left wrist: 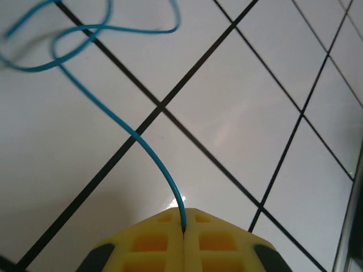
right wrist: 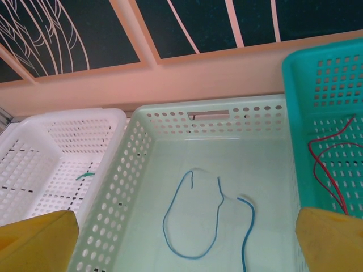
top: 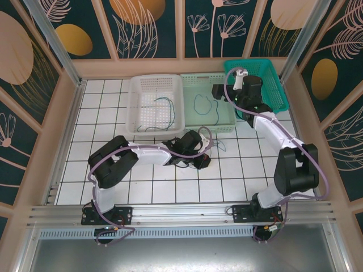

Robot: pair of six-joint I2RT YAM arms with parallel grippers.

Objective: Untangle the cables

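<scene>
Blue cable (left wrist: 142, 141) in left end effector (left wrist: 184, 226)

Robot lab test cell, no question.

Boxed in by aluminium frame posts (top: 54, 39) and printed wall panels (top: 144, 25) covered in leaves and flowers, with a white tiled counter (top: 113, 170) gridded in black. Left arm (top: 113, 161) and right arm (top: 295, 167) bolted side by side to a metal rail (top: 181, 211) at the near edge, purple cabling strapped along both. Perforated plastic bins lined up at the back: a white basket (top: 134, 107), a pale green basket (top: 211, 129), a teal basket (top: 276, 85). Pure rig vibes.
</scene>
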